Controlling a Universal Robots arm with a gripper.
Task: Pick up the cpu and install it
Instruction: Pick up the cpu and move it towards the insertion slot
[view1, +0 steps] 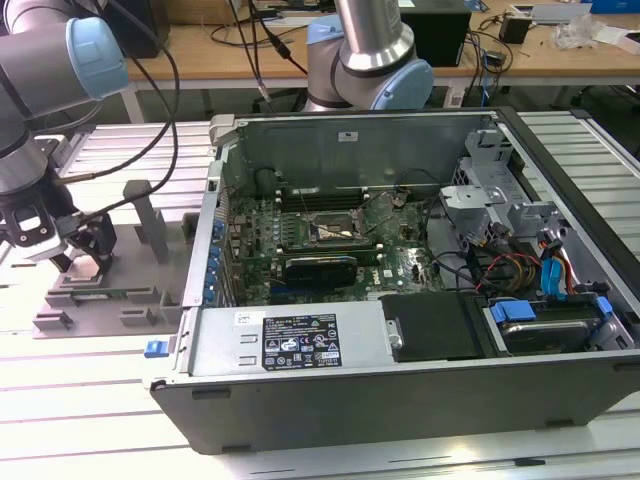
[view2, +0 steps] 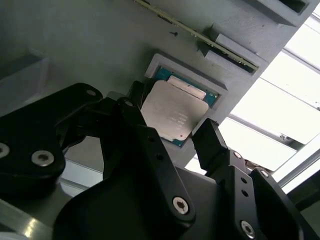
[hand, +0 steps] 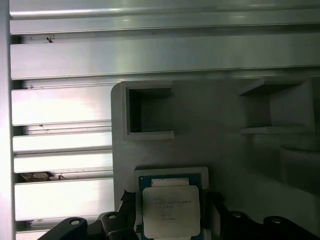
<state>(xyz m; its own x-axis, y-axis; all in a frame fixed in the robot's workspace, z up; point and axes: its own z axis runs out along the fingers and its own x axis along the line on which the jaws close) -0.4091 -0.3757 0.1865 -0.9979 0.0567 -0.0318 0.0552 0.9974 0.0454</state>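
Observation:
The cpu (view2: 172, 112) (hand: 171, 211) is a flat square chip with a silver top and a green edge. It lies in a square recess of the grey fixture plate (view2: 75, 45) (hand: 225, 145). My gripper (view2: 170, 117) (view1: 75, 258) is low over the plate at the exterior view's left. Its black fingers (view2: 212, 142) stand on either side of the chip, close to its edges, with the chip still seated, so the gripper reads as open. The open computer case (view1: 300, 345) lies in the middle of the exterior view, with the black-framed motherboard socket (view1: 335, 228) inside.
Upright grey posts (view1: 148, 215) and slots rise from the fixture plate beside the gripper. The case's raised side wall (view1: 215, 180) stands between the plate and the motherboard. A second arm's base (view1: 365, 55) stands behind the case. Cables hang by my arm.

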